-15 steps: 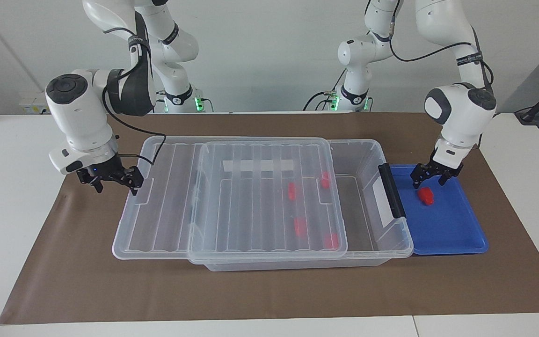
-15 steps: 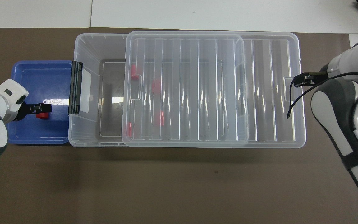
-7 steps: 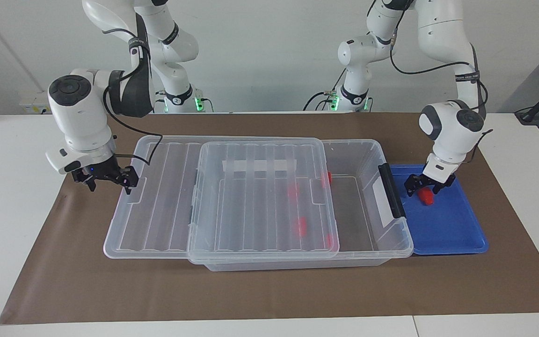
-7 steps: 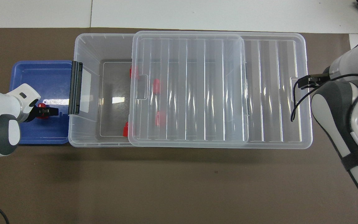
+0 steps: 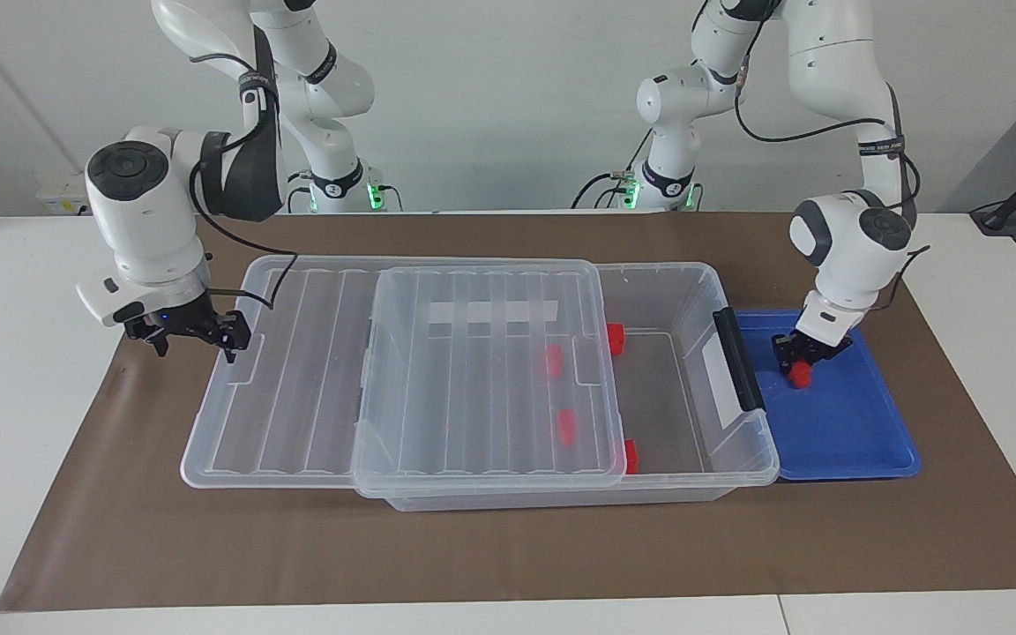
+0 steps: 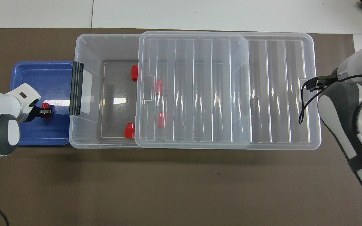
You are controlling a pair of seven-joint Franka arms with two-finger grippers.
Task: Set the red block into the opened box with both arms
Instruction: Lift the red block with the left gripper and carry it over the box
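1. On the shallow blue plastic tray (image 5: 861,441), which sits against the handle end of the box toward our left arm's end of the table, our left gripper (image 5: 802,362) is down with its fingers pinched on the small bright red plastic block (image 5: 798,377). We judge the grasp is made but the block has not left the tray floor.
2. At the other end, our right gripper (image 5: 199,335) is at the outer edge of the ribbed clear plastic lid (image 5: 296,388). Its fingers are spread wide, and we cannot tell whether they grip the lid's rim or only hook it.
3. That lid lies slid toward the right arm's end, overhanging the large clear plastic storage box (image 5: 693,291), so the box floor beside the black end handle (image 5: 737,357) is uncovered: an opening for the block.
4. Four more red blocks (image 6: 129,130) already lie inside; two show in the opening, two under the lid.
5. We expect the next move to be a lift clearing the handle.
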